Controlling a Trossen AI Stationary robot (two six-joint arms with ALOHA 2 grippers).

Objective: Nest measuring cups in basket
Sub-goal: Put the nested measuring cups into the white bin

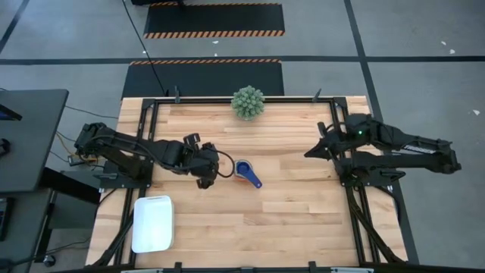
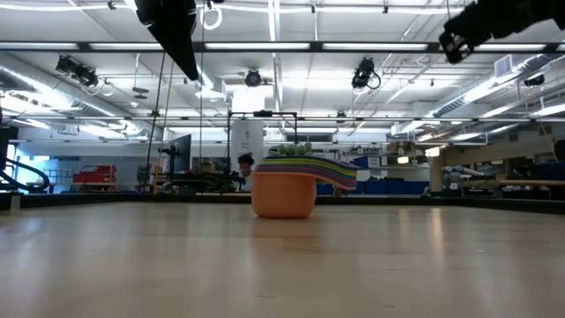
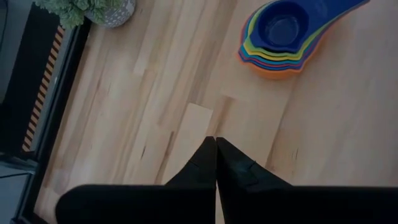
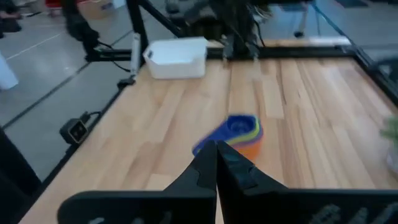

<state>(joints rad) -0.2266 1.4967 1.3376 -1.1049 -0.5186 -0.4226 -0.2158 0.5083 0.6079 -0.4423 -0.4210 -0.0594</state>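
Nested measuring cups on bare table, outside the basket.

The measuring cups (image 1: 244,171) sit stacked mid-table, dark blue innermost, orange outermost, handles fanned to one side; the white basket (image 1: 152,223) stands well apart near the table corner. Left gripper (image 1: 203,182) hovers just beside the stack, fingers clenched on nothing; right gripper (image 1: 308,154) waits farther off, likewise clenched and empty. Judged light, rigid, smooth plastic, liable to slip; best taken across the stacked rims.

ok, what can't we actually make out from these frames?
- Cup count: the measuring cups are nested, the dark blue one covers the rest; only rims show in the left wrist view.
- Inside of the basket: too small in the high view; its wall hides it in the right wrist view.
- Low view: arms cut off by the top edge; basket not visible.
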